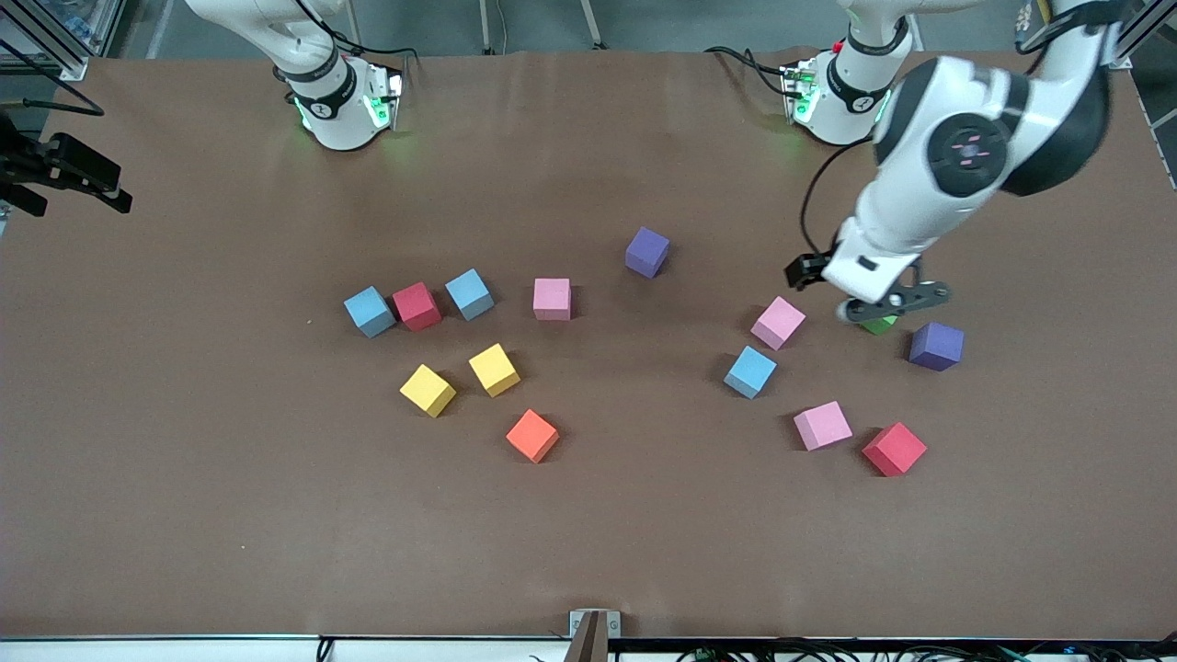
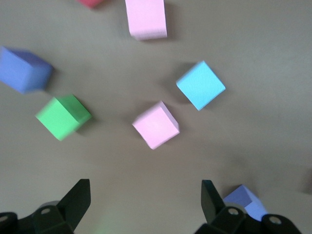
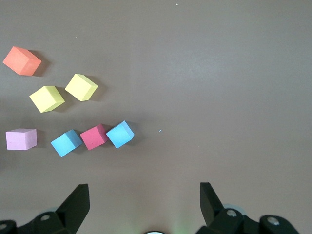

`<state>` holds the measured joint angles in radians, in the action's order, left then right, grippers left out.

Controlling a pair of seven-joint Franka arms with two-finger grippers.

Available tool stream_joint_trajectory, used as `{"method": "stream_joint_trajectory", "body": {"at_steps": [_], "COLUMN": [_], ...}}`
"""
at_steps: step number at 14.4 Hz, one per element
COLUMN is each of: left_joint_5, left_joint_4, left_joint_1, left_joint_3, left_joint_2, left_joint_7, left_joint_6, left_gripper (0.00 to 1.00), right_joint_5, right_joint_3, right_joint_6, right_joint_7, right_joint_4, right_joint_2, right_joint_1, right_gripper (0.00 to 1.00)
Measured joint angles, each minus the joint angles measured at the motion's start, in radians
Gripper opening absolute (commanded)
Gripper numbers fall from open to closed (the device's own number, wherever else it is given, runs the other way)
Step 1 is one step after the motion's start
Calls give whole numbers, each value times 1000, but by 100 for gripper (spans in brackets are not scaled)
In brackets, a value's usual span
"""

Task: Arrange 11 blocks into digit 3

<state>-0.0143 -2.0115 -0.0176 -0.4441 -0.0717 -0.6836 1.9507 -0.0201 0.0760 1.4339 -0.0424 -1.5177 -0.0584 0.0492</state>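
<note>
Left gripper (image 1: 881, 308) is up over the green block (image 1: 879, 324) at the left arm's end of the table, jaws spread wide, holding nothing; its wrist view shows both fingers (image 2: 78, 197) apart with bare table between them. Green block is mostly hidden under the hand in the front view. Just beside it sit a purple block (image 1: 936, 346) and a pink block (image 1: 778, 322), with a blue block (image 1: 750, 371) a bit nearer the front camera than the pink one. Nearer still: another pink block (image 1: 822, 425) and a red block (image 1: 894, 449), close together, not touching. A second purple block (image 1: 647, 251) sits alone mid-table, farther from the camera. Right gripper (image 3: 145, 201) is at the left edge of the front view, waiting high up, jaws also wide open and empty. Its wrist view looks down on the group toward the right arm's end: blue cube (image 1: 370, 311), red cube (image 1: 417, 305) and second blue cube (image 1: 469, 293) in a loose row, red touching or nearly touching the first blue; a pink cube (image 1: 552, 299) apart beside that row; two yellow blocks (image 1: 428, 390) nearer the camera; the orange cube (image 1: 532, 435) nearest of that group. No digit formed; all blocks lie scattered on the table (image 1: 588, 552).
</note>
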Motion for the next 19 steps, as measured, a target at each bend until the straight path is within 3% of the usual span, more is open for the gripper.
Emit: {"method": "stream_joint_trajectory", "body": {"at_steps": [4, 8, 13, 19], "left_joint_5": [0, 2, 2, -8], "left_joint_4": [-149, -218, -270, -269], "left_joint_1": [3, 20, 96, 122], "left_joint_3": [-146, -287, -298, -294], "left_joint_2": [-8, -68, -178, -265], "left_joint_7": [-271, -611, -976, -1108], "left_joint_6": [164, 327, 506, 558], "left_gripper": [100, 100, 100, 100], "right_joint_5": [0, 0, 1, -2], "right_joint_3": [0, 1, 6, 8], "right_joint_6": [0, 4, 70, 81], "right_joint_7": [0, 0, 0, 11], "right_joint_4": [0, 0, 0, 0], "right_joint_2": [0, 6, 40, 114], "right_joint_1": [0, -1, -5, -29], "right_gripper": [100, 100, 100, 100]}}
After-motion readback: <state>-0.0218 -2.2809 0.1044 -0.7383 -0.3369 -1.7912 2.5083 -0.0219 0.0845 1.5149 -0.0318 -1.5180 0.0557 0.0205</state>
